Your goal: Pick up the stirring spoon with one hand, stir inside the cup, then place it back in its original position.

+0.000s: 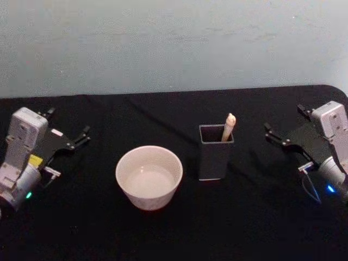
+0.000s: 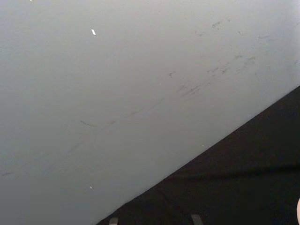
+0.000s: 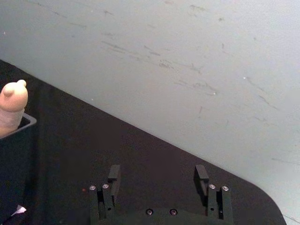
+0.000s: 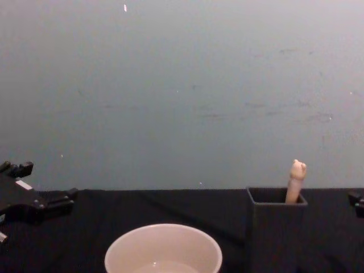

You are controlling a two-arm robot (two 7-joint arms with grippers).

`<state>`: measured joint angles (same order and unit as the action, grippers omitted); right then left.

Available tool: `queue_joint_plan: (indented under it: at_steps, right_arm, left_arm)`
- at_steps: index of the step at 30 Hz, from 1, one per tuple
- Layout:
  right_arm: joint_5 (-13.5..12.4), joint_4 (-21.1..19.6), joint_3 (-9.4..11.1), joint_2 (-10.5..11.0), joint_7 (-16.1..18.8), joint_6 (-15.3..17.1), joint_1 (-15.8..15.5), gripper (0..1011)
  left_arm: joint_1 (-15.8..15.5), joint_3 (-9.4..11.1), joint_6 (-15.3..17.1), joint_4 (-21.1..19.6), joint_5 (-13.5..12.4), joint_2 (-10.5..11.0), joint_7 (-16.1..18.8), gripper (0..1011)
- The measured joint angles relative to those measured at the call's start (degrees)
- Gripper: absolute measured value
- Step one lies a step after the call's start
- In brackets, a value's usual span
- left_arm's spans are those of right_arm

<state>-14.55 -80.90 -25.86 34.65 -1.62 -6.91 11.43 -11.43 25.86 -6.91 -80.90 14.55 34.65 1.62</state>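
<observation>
Two grippers flank the work area, both clear of the task items. The stirring spoon (image 1: 229, 125) stands in the dark grey holder (image 1: 215, 158), leaning toward its far right corner. Its knobby handle tip projects above the rim and its bowl is hidden inside. The cup (image 1: 149, 177) sits just left of the holder, not touching it. The right gripper (image 1: 284, 123) hovers well right of the holder over the black table (image 1: 163, 111), fingers spread wide, gripping nothing. The left gripper (image 1: 66, 123) is well left of the cup, fingers likewise apart and empty.
</observation>
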Motion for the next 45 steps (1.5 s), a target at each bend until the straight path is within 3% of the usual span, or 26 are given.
queue_joint_plan:
  at_steps: [9, 14, 19, 29, 32, 37, 45]
  right_arm:
    - [0.00, -0.01, 0.04, -0.01, 0.02, 0.00, -0.02, 1002]
    - [-0.87, -1.66, 1.26, 0.02, 1.76, 0.00, -1.10, 1002]
    - [-4.17, -4.93, 2.80, 0.24, 4.68, 0.48, -2.94, 1002]
    - [-14.79, -12.81, 5.74, 0.60, 14.23, 5.54, -6.88, 1002]
    - [-16.13, -13.84, 5.91, 0.26, 16.08, 6.61, -7.11, 1002]
    - [-16.93, -13.99, 5.57, -1.00, 17.93, 8.39, -6.52, 1002]
    - [-16.34, -12.07, 4.90, -4.35, 17.41, 11.29, -4.54, 1002]
  left_arm:
    - [0.00, 0.00, 0.00, 0.00, 0.00, 0.00, 0.00, 1001]
    - [0.00, 0.00, 0.00, 0.00, 0.00, 0.00, 0.00, 1001]
    - [0.00, 0.00, 0.00, 0.00, 0.00, 0.00, 0.00, 1001]
    - [0.00, 0.00, 0.00, 0.00, 0.00, 0.00, 0.00, 1001]
    - [0.00, 0.00, 0.00, -0.01, 0.00, 0.00, 0.00, 1001]
    - [0.00, 0.00, 0.00, 0.00, 0.00, 0.00, 0.00, 1001]
    - [0.00, 0.00, 0.00, 0.00, 0.00, 0.00, 0.00, 1001]
